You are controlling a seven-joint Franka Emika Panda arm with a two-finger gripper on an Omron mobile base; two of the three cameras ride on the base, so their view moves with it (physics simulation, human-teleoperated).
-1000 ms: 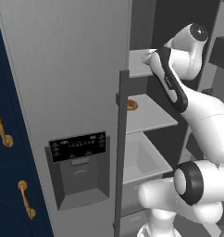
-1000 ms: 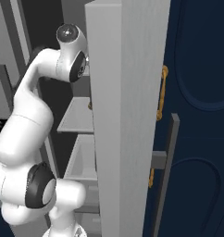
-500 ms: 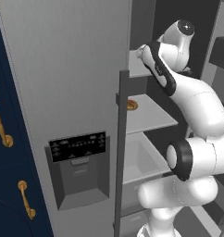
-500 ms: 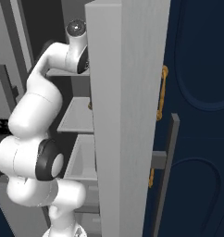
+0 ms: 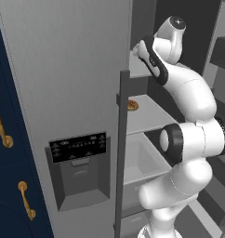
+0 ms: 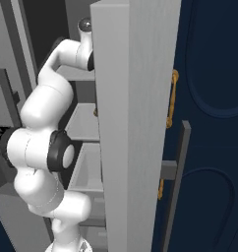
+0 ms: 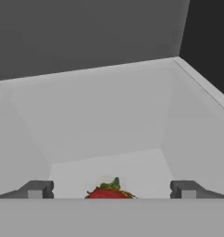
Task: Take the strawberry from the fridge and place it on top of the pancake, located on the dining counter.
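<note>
The strawberry point(image 7: 106, 194), small and red with a green leaf top, lies on a pale grey shelf point(image 7: 109, 120) inside the fridge point(image 5: 72, 83). In the hand view it sits low, between the two dark fingertips point(image 7: 37, 190). My gripper point(image 7: 111, 190) is open, with its jaws wide apart on either side of the berry and not touching it. In the left base view the white arm point(image 5: 179, 88) reaches up into the fridge's top shelf, its hand in plain sight beside the open door's edge. The pancake and the dining counter are out of view.
A flat orange-brown round food piece point(image 5: 132, 105) lies on the middle shelf. Below it is a pale drawer bin point(image 5: 142, 160). The open fridge door point(image 6: 135, 123) stands close beside the arm. Navy cabinets with brass handles point(image 5: 0, 123) flank the fridge.
The arm has straightened upward and pushed its hand further in over the fridge's top shelf. The jaws have stayed wide apart. The base has not moved.
</note>
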